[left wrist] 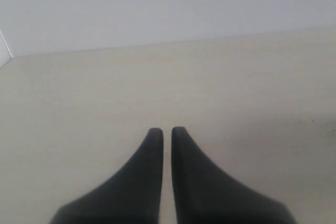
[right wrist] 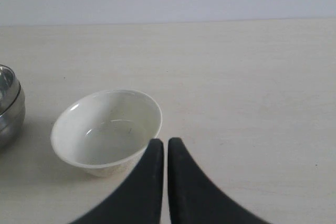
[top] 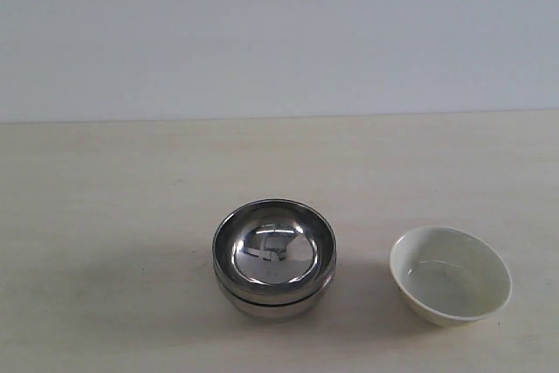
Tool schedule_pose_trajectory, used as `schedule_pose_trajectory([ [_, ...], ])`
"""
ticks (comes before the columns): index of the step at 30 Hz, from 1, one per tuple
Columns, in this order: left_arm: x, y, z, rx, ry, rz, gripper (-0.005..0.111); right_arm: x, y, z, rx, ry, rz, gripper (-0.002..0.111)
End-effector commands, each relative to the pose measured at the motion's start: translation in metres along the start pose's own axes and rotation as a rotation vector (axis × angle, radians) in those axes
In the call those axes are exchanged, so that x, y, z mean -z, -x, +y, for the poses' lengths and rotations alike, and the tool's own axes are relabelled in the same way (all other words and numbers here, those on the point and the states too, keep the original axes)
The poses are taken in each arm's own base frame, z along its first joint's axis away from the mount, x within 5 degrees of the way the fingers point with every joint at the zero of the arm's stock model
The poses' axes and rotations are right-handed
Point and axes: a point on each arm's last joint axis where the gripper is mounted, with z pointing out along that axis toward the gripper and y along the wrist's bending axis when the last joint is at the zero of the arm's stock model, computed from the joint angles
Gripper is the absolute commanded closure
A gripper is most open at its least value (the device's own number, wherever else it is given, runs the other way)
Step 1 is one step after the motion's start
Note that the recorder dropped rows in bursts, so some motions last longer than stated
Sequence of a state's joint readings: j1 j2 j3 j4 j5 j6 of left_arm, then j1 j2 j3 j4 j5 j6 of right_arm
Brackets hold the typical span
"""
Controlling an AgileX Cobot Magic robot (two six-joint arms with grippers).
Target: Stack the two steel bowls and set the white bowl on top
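The two steel bowls (top: 274,255) stand nested, one inside the other, on the table near the front middle; their edge also shows in the right wrist view (right wrist: 9,109). The white bowl (top: 451,273) sits upright and empty to their right, apart from them. In the right wrist view the white bowl (right wrist: 105,131) lies just beside my right gripper (right wrist: 166,143), which is shut with nothing in it. My left gripper (left wrist: 167,131) is shut over bare table, with no bowl in its view. Neither gripper appears in the exterior view.
The pale wooden table (top: 105,198) runs back to a plain grey-white wall (top: 279,32). A white corner edge (left wrist: 4,51) shows at the side of the left wrist view.
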State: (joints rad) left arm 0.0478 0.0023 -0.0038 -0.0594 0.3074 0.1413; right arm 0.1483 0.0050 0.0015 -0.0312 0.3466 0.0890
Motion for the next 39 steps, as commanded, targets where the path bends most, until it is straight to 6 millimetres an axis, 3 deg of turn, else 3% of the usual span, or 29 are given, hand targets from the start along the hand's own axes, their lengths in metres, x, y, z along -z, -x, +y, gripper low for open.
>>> schedule_pose_trajectory([
  [1, 0.0, -0.001, 0.0, 0.022, 0.0, 0.001, 0.103, 0.001, 0.001, 0.0, 0.004, 0.0, -0.01, 0.108],
  [8, 0.0, -0.001, 0.0, 0.022, 0.0, 0.001, 0.103, 0.001, 0.009, 0.0, 0.055, -0.002, -0.103, 0.108],
  [11, 0.0, -0.001, 0.0, 0.022, 0.0, 0.001, 0.103, 0.008, 0.036, 0.003, 0.016, 0.035, -0.408, 0.108],
  [22, 0.0, -0.001, 0.0, 0.022, 0.0, 0.001, 0.103, 0.049, 0.08, 0.007, -0.336, 0.3, -1.044, 0.108],
  [32, 0.0, -0.001, 0.0, 0.022, 0.0, 0.001, 0.103, 0.065, 0.141, 0.01, -0.201, 0.149, -0.721, 0.108],
  [39, 0.0, -0.001, 0.0, 0.022, 0.0, 0.001, 0.103, 0.027, 0.176, 0.005, -0.072, -0.028, -0.283, 0.108],
])
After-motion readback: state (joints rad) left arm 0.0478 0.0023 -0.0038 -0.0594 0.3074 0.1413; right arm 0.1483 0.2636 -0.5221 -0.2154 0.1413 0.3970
